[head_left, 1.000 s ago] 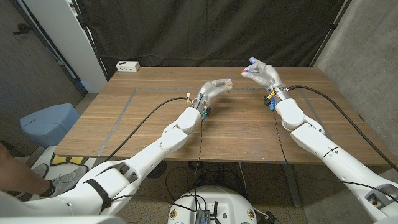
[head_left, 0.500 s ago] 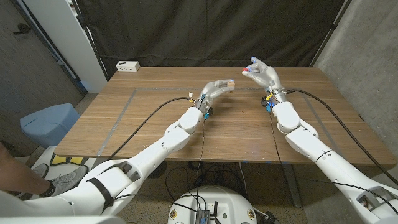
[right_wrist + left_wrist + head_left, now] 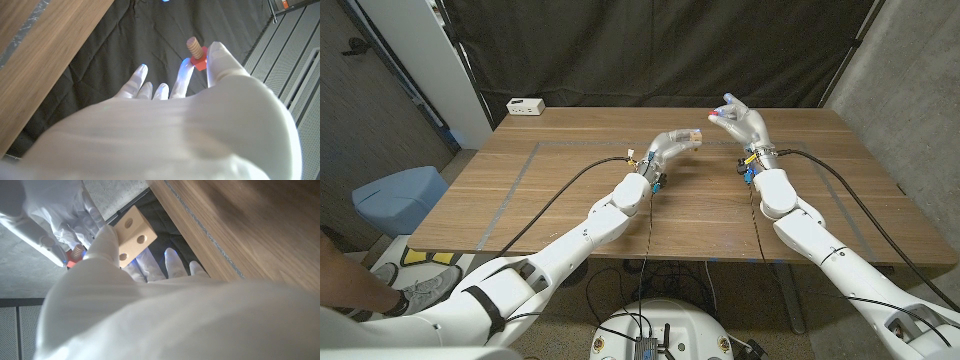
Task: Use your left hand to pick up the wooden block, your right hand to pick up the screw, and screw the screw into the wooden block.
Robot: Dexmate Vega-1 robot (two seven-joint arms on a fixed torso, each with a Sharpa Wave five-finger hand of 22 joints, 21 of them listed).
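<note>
Wooden table (image 3: 570,190): left hand (image 3: 670,143) holds wooden block (image 3: 132,235), right hand (image 3: 745,122) pinches screw (image 3: 196,52). Advice: align thread with hole squarely before twisting.

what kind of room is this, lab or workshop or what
Most likely a robot test lab. A bare wooden table stands against a black curtain backdrop, cables run along the arms, and a white power strip sits at the table's far corner.
</note>
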